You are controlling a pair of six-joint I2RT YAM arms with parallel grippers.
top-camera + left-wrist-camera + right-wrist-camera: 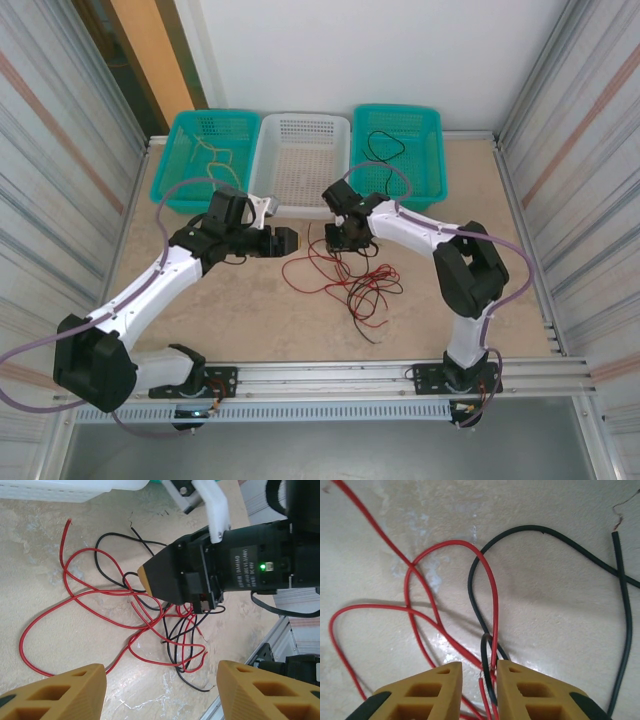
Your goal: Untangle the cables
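At the near edge of the table [230,310] you have a slotted metal rail [330,375] carrying both arm bases. Beyond it, at mid-table and slightly right of centre, the cables [352,282] lie on the mottled beige, faintly glossy surface. They are thin round red and black wires, loosely looped and crossing one another in a flat tangle. Your right gripper [480,672] points down at the far side of that tangle. Its tan, wedge-shaped fingers [425,690], moulded with hollow cells, stand narrowly apart. A red strand and a black strand run through the gap, close to one finger's inner edge, with bare space on the other side. Your left gripper [160,685] sits just left of the tangle, its matching tan fingers [65,685] spread wide, clear of the wires. Along the far edge stand three perforated plastic baskets side by side. The teal basket [190,150] at left holds a pale yellow cable [222,160]. A white basket [300,165] stands in the middle, and the second teal basket [425,150] at right holds a looped black cable [385,147].
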